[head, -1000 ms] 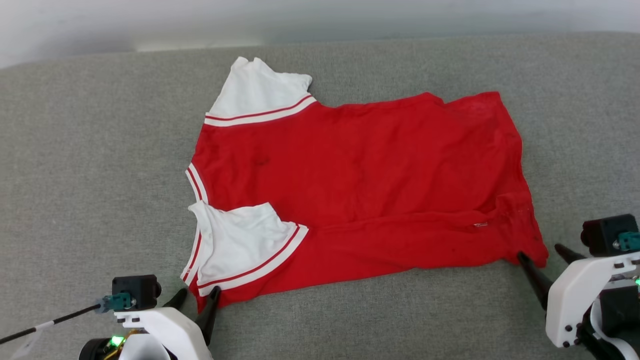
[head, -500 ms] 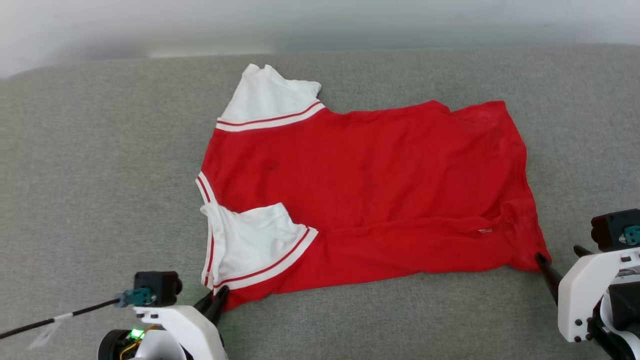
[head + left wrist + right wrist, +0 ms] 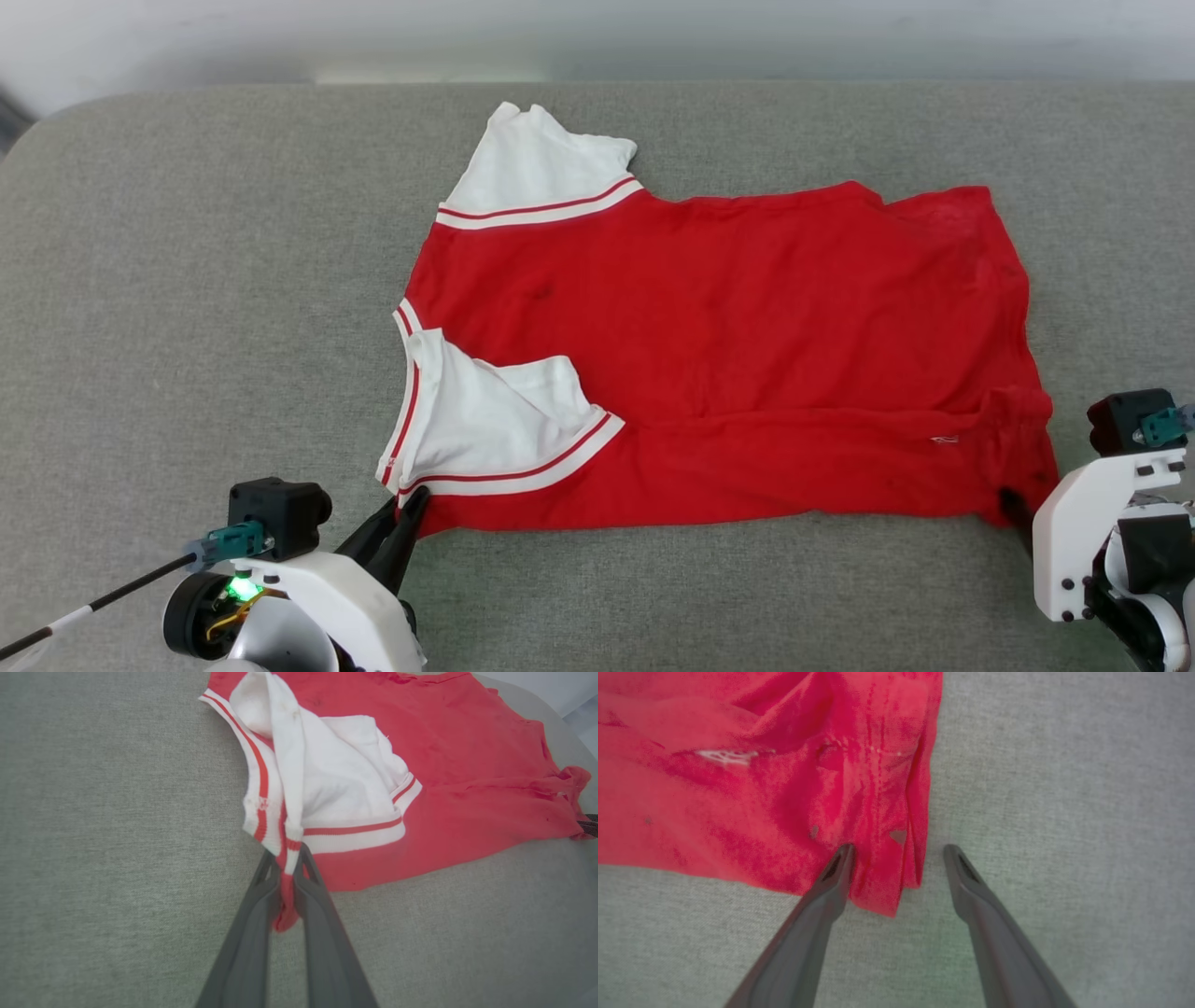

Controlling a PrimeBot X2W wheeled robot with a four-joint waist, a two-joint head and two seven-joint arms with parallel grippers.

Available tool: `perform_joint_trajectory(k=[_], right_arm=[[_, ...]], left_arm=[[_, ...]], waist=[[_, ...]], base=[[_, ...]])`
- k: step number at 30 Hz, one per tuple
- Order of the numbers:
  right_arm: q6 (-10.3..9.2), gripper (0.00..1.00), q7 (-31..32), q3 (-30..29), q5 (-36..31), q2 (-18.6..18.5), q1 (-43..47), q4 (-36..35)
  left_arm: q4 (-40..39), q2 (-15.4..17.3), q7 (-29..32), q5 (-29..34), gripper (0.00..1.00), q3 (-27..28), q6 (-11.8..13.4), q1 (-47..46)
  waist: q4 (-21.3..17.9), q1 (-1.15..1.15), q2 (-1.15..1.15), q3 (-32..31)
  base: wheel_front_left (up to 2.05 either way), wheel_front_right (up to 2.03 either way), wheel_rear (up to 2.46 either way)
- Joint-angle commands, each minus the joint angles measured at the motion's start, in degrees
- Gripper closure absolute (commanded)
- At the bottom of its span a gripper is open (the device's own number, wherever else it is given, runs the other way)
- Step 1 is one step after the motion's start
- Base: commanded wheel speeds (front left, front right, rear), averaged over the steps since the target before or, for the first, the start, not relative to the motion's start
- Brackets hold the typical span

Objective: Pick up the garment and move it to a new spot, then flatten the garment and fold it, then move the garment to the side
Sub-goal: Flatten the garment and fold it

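Observation:
The garment, red with white sleeves and red-and-white striped trim, lies spread on the grey padded surface, sleeves to the left. A small white mark shows on it near the near right corner. My left gripper is shut on its near left corner. In the left wrist view the left gripper pinches the striped sleeve trim and a fold of the garment. My right gripper is open and straddles the near right corner of the garment, with one finger on the cloth and the other on bare surface. In the head view the right gripper sits at that corner.
The grey fabric surface extends wide to the left, right and front of the garment. Its back edge meets a pale wall, and its far left corner is rounded. A thin black cable runs left from my left wrist.
My left gripper has shut on the near left corner and raised the sleeve edge slightly. The right gripper has moved in around the near right corner. The head camera has shifted.

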Motion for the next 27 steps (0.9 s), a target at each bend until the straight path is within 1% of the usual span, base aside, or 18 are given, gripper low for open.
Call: perform_joint_trajectory(k=[1,3,5,6,7,8,9,12,14,18,22,27], right_arm=[[-0.04,0.00,-0.17,0.18,-0.51,-0.06,-0.53,0.77],[-0.04,0.00,-0.53,0.69,-0.51,0.22,-0.46,2.81],[-0.03,0.00,-0.43,1.30,0.70,1.31,-0.38,4.47],[0.00,0.16,-0.06,1.91,1.40,1.85,-0.25,5.21],[0.07,0.52,0.32,2.64,1.99,2.03,-0.10,5.79],[0.09,0.94,0.46,3.14,2.38,1.95,0.03,6.22],[0.09,1.00,0.31,3.31,2.59,1.67,0.22,6.64],[-0.01,1.00,-0.57,2.63,2.57,0.85,0.47,7.44],[-0.06,1.00,-1.46,2.03,2.15,0.35,0.16,7.52],[-0.08,1.00,-3.28,1.00,1.68,-0.75,-0.05,6.09],[-0.07,1.00,-3.93,-0.49,2.64,-0.74,0.65,3.07],[-0.08,1.00,-1.62,-2.42,3.26,-0.53,5.73,-2.39]], left_arm=[[-0.19,0.06,0.06,0.25,1.00,0.07,0.03,-0.25],[-0.45,0.03,0.15,0.46,1.00,-0.11,0.07,-0.56],[-0.36,-0.10,0.22,0.49,1.00,-0.28,0.01,-0.83],[-0.09,-0.15,0.31,0.37,1.00,-0.32,-0.06,-0.85],[0.20,-0.02,0.44,0.34,1.00,-0.48,-0.16,-0.83],[0.47,0.11,0.64,0.32,1.00,-0.59,-0.29,-0.82],[0.79,0.32,0.80,0.41,1.00,-0.75,-0.42,-0.82],[1.75,0.76,1.11,0.40,1.00,-1.06,-0.95,-0.70],[2.61,1.65,1.31,0.81,1.00,-1.18,-1.10,-0.52],[3.99,3.03,1.77,0.97,1.00,-1.29,-0.91,0.62],[3.77,4.23,2.13,0.15,1.00,-1.17,-0.98,2.58],[2.30,6.28,3.33,-1.18,1.00,-1.72,-0.52,6.34]], waist=[[0.35,0.00,0.00,0.46],[0.71,0.00,0.00,0.97],[1.00,0.00,0.00,1.33],[1.10,0.00,0.00,1.42],[1.16,0.00,0.00,1.48],[1.18,0.00,0.00,1.52],[1.17,0.00,0.00,1.49],[0.91,0.00,0.00,0.88],[0.54,0.00,0.00,0.23],[-0.44,0.00,0.00,-1.53],[-1.42,0.00,0.00,-3.88],[-2.37,0.00,0.00,-6.34]], base=[[0.00,0.00,0.00],[0.00,0.00,0.00],[0.00,0.00,0.00],[0.00,0.00,0.00],[0.00,0.00,0.00],[0.00,0.00,0.00],[0.00,0.00,0.00],[0.00,0.00,0.00],[0.00,0.00,0.00],[0.00,0.00,0.00],[0.00,0.00,0.00],[0.00,0.00,0.00]])
